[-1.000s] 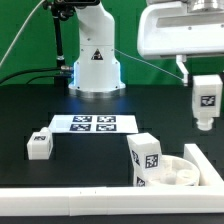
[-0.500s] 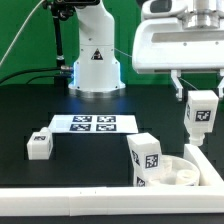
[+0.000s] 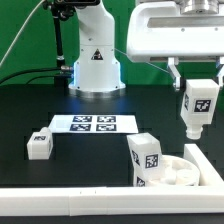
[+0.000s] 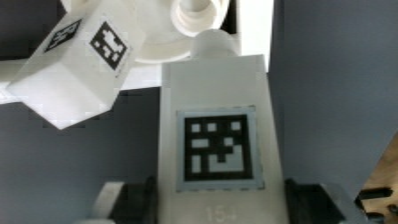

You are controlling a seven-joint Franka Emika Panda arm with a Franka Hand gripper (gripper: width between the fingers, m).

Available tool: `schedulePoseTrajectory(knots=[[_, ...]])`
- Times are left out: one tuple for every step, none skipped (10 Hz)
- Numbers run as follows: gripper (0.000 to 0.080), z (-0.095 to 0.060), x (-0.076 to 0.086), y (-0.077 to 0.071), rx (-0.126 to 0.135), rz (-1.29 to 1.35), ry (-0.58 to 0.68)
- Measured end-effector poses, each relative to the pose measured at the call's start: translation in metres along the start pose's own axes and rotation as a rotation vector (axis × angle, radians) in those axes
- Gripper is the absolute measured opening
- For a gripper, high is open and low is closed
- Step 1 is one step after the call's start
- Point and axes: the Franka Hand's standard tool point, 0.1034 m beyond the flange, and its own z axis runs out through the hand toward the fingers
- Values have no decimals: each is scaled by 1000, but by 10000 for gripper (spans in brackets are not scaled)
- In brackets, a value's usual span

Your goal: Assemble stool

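My gripper (image 3: 198, 84) hangs at the exterior view's right, shut on a white tagged leg (image 3: 197, 108) that points down above the table. Below it lies the round white seat (image 3: 206, 160); the held leg's tip stays clear of it. A second leg (image 3: 146, 160) stands tilted at the seat's near-left edge. A third leg (image 3: 40, 145) lies on the black table at the left. In the wrist view the held leg (image 4: 217, 120) runs out from between the fingers (image 4: 118, 200), with my gripper (image 4: 217, 206) closed on its base, and the standing leg (image 4: 80, 70) shows beside it.
The marker board (image 3: 95, 124) lies flat in the middle of the table. The arm's white base (image 3: 95, 62) stands behind it. A long white rail (image 3: 80, 205) runs along the front edge. Green backdrop behind.
My gripper has carried the held leg toward the exterior view's left and a little lower, closer above the seat. The other legs and the seat have not moved.
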Motion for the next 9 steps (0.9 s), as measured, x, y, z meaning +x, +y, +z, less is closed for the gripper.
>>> schedulePoseTrajectory(knots=[[338, 1, 0, 1, -2, -6, 0], [338, 7, 2, 6, -15, -30, 1], [338, 12, 7, 11, -25, -43, 4], [338, 16, 7, 13, -33, -44, -1], [338, 25, 0, 13, -40, -39, -13], [338, 35, -11, 11, -47, -43, -28], [338, 38, -16, 10, -50, -46, -35], [338, 40, -19, 9, -51, -49, -40], [338, 42, -21, 6, -49, -53, -43]])
